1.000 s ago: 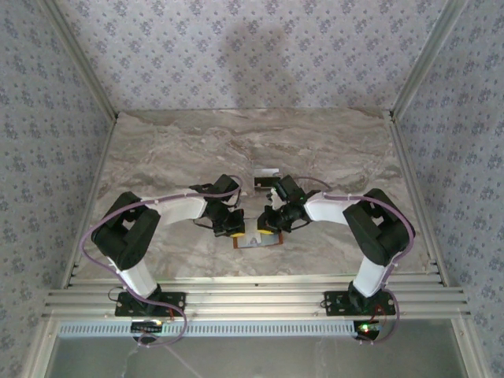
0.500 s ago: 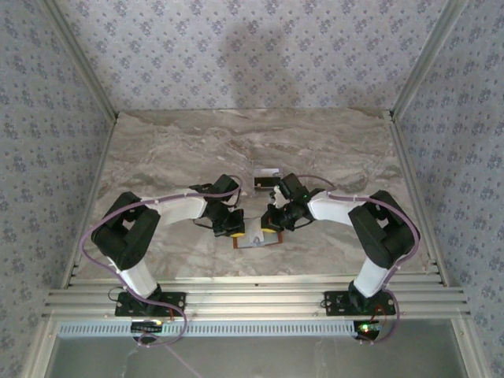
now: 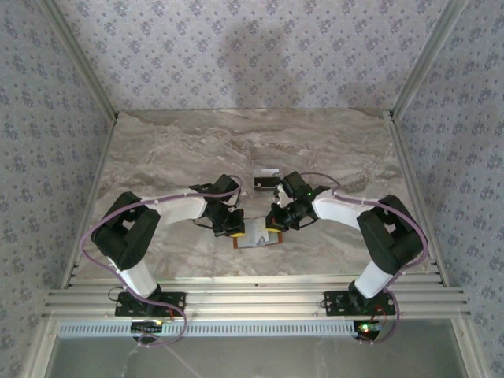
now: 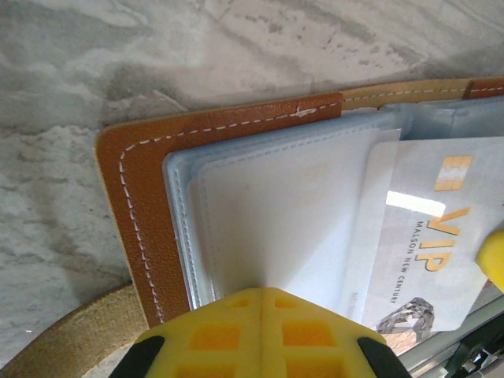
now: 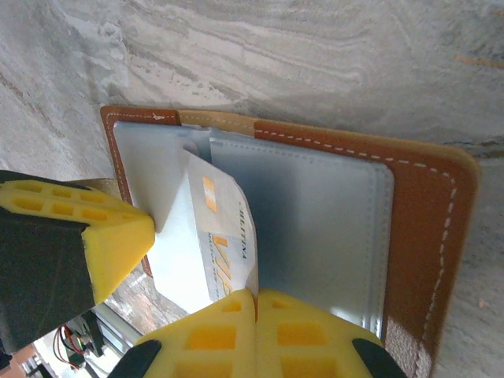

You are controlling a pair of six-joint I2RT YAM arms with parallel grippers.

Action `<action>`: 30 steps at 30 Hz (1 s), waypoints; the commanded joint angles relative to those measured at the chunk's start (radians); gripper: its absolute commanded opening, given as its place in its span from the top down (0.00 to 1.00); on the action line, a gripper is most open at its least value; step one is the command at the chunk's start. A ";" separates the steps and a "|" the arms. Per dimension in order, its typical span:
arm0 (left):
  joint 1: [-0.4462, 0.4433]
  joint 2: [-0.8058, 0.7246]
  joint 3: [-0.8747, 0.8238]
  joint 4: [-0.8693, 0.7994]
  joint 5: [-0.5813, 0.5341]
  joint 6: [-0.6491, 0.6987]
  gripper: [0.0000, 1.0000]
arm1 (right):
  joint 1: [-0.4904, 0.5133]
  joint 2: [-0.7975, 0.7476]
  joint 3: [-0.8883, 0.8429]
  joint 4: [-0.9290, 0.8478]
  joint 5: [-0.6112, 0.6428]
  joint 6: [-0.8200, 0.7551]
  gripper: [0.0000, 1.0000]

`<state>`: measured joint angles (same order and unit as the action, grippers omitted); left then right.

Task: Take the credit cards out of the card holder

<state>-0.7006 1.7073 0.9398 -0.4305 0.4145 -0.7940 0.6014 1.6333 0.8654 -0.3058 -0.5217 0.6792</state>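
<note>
As both arms meet over the near middle of the counter (image 3: pixel 157 150), the top view shows the card holder (image 3: pixel 256 239) lying open between the left gripper (image 3: pixel 231 226) and the right gripper (image 3: pixel 273 226). From the left wrist, the left gripper (image 4: pixel 261 298), clenched on nothing, pins the holder's grey-blue panel just beside a pale credit card (image 4: pixel 425 236) partly out of its sleeve. From the right wrist, the right gripper (image 5: pixel 256 303) nips that card's near edge. So thin a bite could slip, or the card could snag and drag the holder if the pin gives.
</note>
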 commanded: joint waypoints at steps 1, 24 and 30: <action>-0.005 -0.005 0.009 -0.061 -0.037 0.017 0.94 | -0.006 -0.028 0.030 -0.103 0.039 -0.041 0.97; -0.006 0.002 0.022 -0.066 -0.036 0.018 0.94 | -0.028 -0.070 0.226 -0.393 0.029 -0.311 1.00; -0.006 0.006 0.019 -0.057 -0.034 0.018 0.94 | -0.030 -0.038 0.409 -0.674 0.136 -0.685 1.00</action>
<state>-0.7017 1.7073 0.9482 -0.4450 0.4038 -0.7937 0.5800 1.5795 1.2068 -0.7868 -0.4416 0.2398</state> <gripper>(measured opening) 0.059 0.049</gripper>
